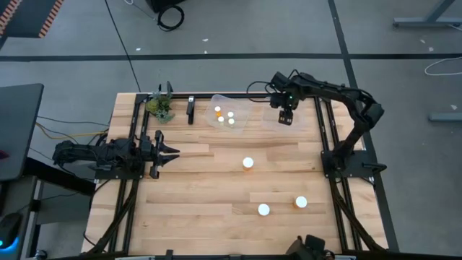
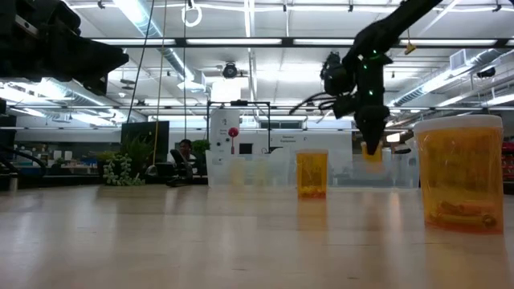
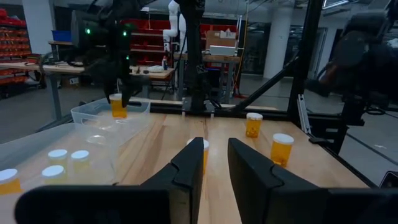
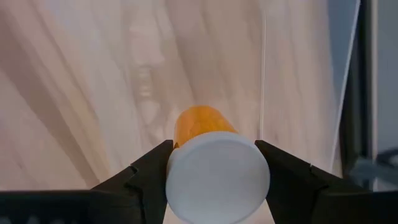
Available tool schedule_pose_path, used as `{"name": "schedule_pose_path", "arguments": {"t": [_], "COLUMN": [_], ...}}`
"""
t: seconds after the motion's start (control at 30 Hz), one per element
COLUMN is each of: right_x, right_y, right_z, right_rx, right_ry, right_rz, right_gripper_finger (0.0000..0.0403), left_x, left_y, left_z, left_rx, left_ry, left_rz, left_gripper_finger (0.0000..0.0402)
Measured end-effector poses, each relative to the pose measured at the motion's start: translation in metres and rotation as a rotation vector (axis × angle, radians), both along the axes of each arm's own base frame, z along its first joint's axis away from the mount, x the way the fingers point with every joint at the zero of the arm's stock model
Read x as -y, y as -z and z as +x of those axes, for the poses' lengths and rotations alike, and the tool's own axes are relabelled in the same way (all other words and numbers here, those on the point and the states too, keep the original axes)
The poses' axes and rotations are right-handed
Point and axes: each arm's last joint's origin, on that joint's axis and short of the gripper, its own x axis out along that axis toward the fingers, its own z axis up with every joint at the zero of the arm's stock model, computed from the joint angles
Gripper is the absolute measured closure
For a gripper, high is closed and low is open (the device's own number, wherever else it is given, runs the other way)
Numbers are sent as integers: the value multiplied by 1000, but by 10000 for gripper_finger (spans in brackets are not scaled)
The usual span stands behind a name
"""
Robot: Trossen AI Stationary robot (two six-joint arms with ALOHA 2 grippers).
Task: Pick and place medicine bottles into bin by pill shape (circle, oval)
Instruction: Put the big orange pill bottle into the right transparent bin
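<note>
Right gripper clamps a wide amber bottle by its white cap, one finger on each side, bottle hanging down over the clear right bin at the far side of the table. In the low view the same bottle hangs off the table under the gripper, not yet let go. Judgement: this is the drop step, release comes next.

Left gripper is held raised at the table's left edge, waiting, nothing between its fingers; a narrow gap shows between them, so nearly closed but not fully.

Progress as far as visible:
- left clear bin: four white caps inside, so four bottles sorted there. They look like the small ones; pill shape not readable.
- right bin: appears to hold nothing yet, though the gripper covers part of it, so cannot be sure.
- in the air: one wide bottle, in the right gripper.
- loose on the table: three bottles, one near the middle, two toward the near edge and, well apart from the bins.

Count: eight bottles total, two bins, two arms. Roughly half done, four placed, one in hand, three left to pick.

Also there: small green plant at the far left corner, dark bar-shaped item just beside the left bin.
</note>
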Motion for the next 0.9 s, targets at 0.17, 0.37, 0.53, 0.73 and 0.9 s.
{"name": "schedule_pose_path", "arguments": {"t": [0.17, 0.37, 0.53, 0.73, 0.9], "right_x": [11, 22, 25, 24, 24], "right_y": [16, 21, 21, 21, 21], "right_z": [-20, -36, -41, -40, -40], "right_rx": [-40, -65, -67, -63, -62], "right_ry": [91, 210, 259, 256, 262], "right_rz": [-16, -28, -21, -11, -11], "right_gripper_finger": [181, 181, 181, 159, 138], "left_x": [0, 0, 0, 0, 0], "left_y": [0, 0, 0, 0, 0], "left_z": [0, 0, 0, 0, 0], "left_rx": [0, 0, 0, 0, 0], "left_ry": [0, 0, 0, 0, 0], "left_rz": [0, 0, 0, 0, 0], "left_gripper_finger": [316, 311, 316, 316, 309]}}
